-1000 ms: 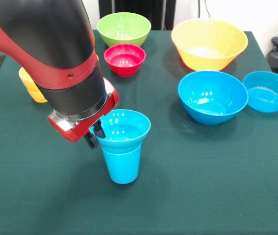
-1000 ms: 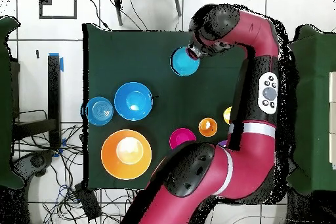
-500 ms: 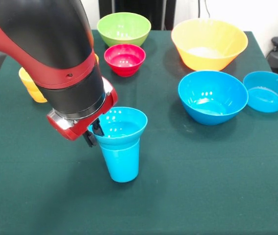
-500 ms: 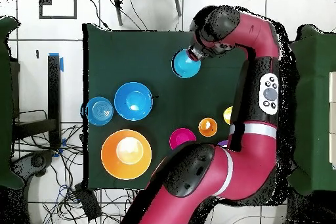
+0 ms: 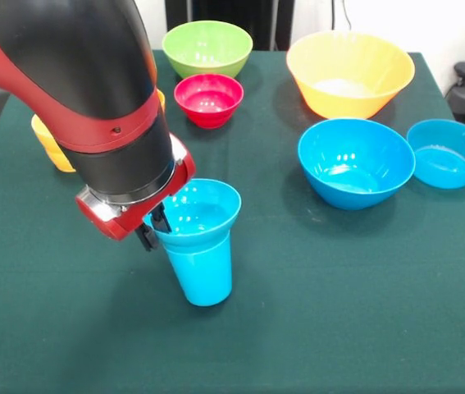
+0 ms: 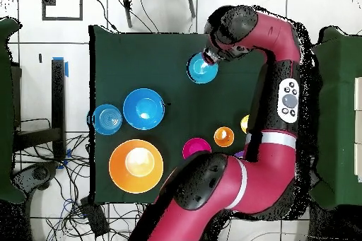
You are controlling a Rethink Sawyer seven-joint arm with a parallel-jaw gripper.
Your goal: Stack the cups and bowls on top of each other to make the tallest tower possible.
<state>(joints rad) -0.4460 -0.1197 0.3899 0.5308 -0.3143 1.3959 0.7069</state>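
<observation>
A: How far has the tower got?

B: Barely begun, I'd judge. A small glossy blue plastic bowl sits in the mouth of a glossy blue plastic cup, near the front of the green cloth worktop, left of centre. That is the whole stack.

A: And the tool?

B: The tool pinches the left rim of that small bowl, one finger inside and one outside. The bowl looks seated, but the stack leans, so straightening it seems the next step.

A: What is left?

B: Most of it. Right of the stack stand a wide blue plastic bowl and, further right, a shallower blue plastic bowl. At the far side are a large yellow-orange plastic bowl, a green plastic bowl and a red plastic bowl. A yellow plastic cup shows far left, half hidden by the arm; an orange plastic cup shows from overhead.

A: Anything inside them?

B: All look empty.
</observation>
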